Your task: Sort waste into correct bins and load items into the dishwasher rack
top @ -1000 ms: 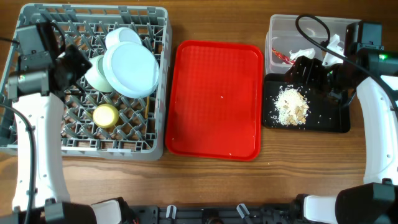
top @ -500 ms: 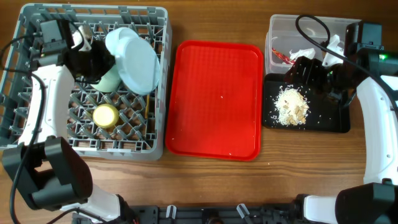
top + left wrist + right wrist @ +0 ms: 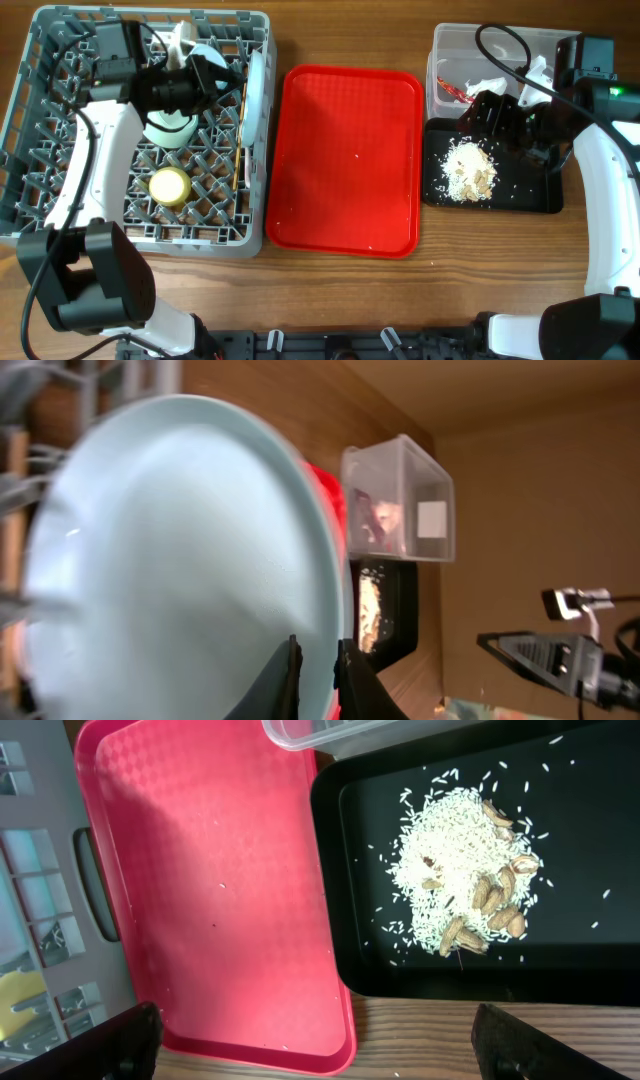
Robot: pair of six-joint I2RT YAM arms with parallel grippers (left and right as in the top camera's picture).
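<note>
My left gripper [image 3: 232, 84] is shut on the rim of the round pale blue plate [image 3: 256, 90], which stands on edge by the right wall of the grey dishwasher rack [image 3: 60, 150]. In the left wrist view the plate [image 3: 180, 560] fills the frame between the jaws [image 3: 318, 680]. A pale green bowl [image 3: 168, 130], a yellow cup [image 3: 170, 186] and chopsticks [image 3: 237, 168] sit in the rack. My right gripper [image 3: 482, 115] is open and empty over the black tray [image 3: 540, 198], which holds beige food scraps [image 3: 468, 170]. The red-and-white wrapper [image 3: 468, 88] lies in the clear tub [image 3: 450, 45].
A large red serving tray [image 3: 350, 160] lies between the rack and the bins, with a few crumbs on it. In the right wrist view it [image 3: 200, 870] borders the black tray [image 3: 580, 970] and scraps [image 3: 465, 885]. Bare wooden table runs along the front edge.
My left arm has swung right across the rack and turned the plate from lying face-up to standing on edge near the right wall. The right arm has not moved.
</note>
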